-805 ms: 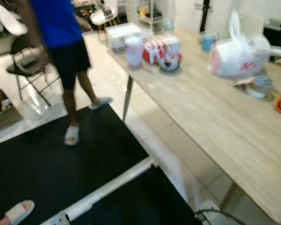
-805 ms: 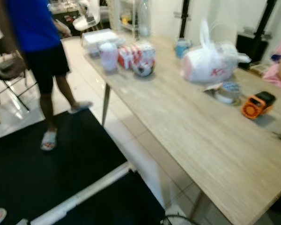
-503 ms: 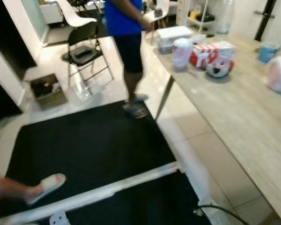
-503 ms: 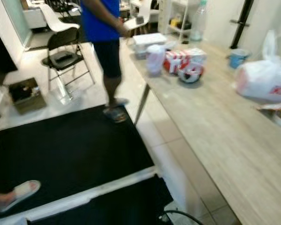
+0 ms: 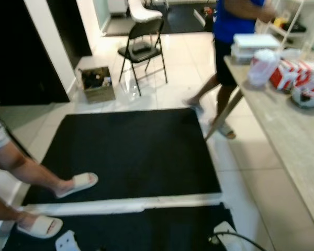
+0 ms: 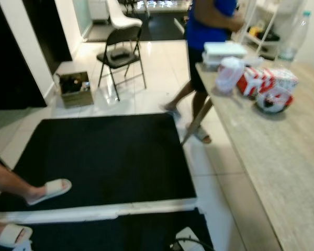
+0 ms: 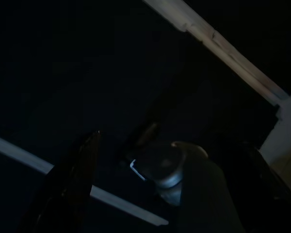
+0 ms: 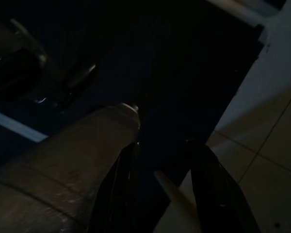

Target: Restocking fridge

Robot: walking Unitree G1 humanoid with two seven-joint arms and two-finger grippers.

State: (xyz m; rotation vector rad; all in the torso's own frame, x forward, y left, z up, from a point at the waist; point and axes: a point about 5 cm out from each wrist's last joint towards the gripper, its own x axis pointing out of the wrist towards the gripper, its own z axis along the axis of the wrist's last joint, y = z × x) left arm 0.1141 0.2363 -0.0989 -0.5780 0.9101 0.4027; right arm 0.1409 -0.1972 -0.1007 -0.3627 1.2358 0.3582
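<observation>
Pale wood-grain counter (image 6: 282,157) runs along the right of the scene from near to far, and the groceries for the fridge sit at its far end: a red-and-white carton pack (image 6: 266,81), a translucent white plastic jug (image 6: 229,75) just left of it, a round dark-rimmed container (image 6: 272,100) a little nearer, and a flat white lidded box (image 6: 224,49) farthest. No fridge can be made out. To the left of the counter lies a black floor mat (image 5: 131,151) edged with a white strip (image 5: 120,204); a black folding chair (image 5: 142,49) and a small cardboard box (image 5: 97,83) stand on the far tiles. A person in a blue shirt (image 6: 212,21) stands at the counter's far corner, and another person's sandalled feet (image 5: 76,183) rest on the mat at the near left.

Both arms hang low over the mat. The left gripper (image 7: 169,189) has its fingers well apart and empty. The right gripper (image 8: 162,189) shows a narrower gap between its fingers, nothing held.

The relation that matters: the groceries lie far and to the right of both grippers, well apart from them, so the right arm looks the nearer one. I judge the robot must go straight ahead over the mat before any reach
</observation>
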